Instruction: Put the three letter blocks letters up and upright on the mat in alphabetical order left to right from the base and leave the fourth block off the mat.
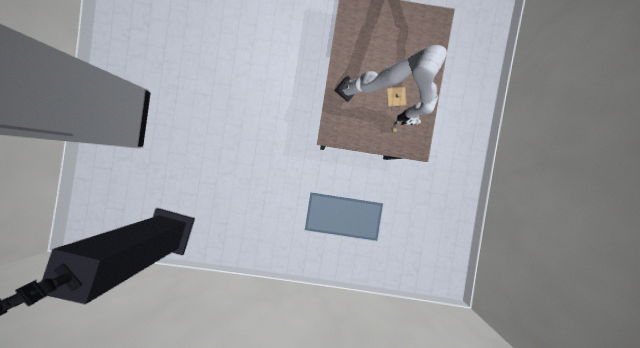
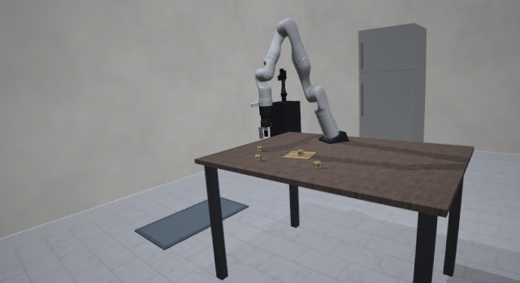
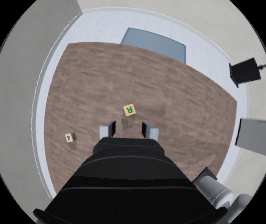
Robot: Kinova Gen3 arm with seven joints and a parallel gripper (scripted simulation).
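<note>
My gripper (image 1: pixel 396 123) (image 2: pixel 264 133) (image 3: pixel 128 127) is open and empty, above the table. A block with a green R on top (image 1: pixel 394 130) (image 2: pixel 259 149) (image 3: pixel 129 110) lies on the table just ahead of the fingers in the wrist view, turned askew. A block with a blue letter on top (image 2: pixel 257 157) (image 3: pixel 69 137) lies to its left in the wrist view; I cannot read its letter surely. A third block (image 1: pixel 397 95) (image 2: pixel 300 153) rests on the yellow mat (image 1: pixel 391 102) (image 2: pixel 290 155). A fourth block (image 2: pixel 317 165) lies off the mat; its top is too small to read.
The brown table (image 1: pixel 360 130) (image 2: pixel 382 177) (image 3: pixel 184 100) carries the arm's base (image 1: pixel 345 89) (image 2: pixel 334 137) at one edge. The arm (image 1: pixel 426 73) hides part of the table in the top view. A blue-grey panel (image 1: pixel 344 216) (image 2: pixel 192 222) (image 3: pixel 155 44) lies on the floor beyond the table.
</note>
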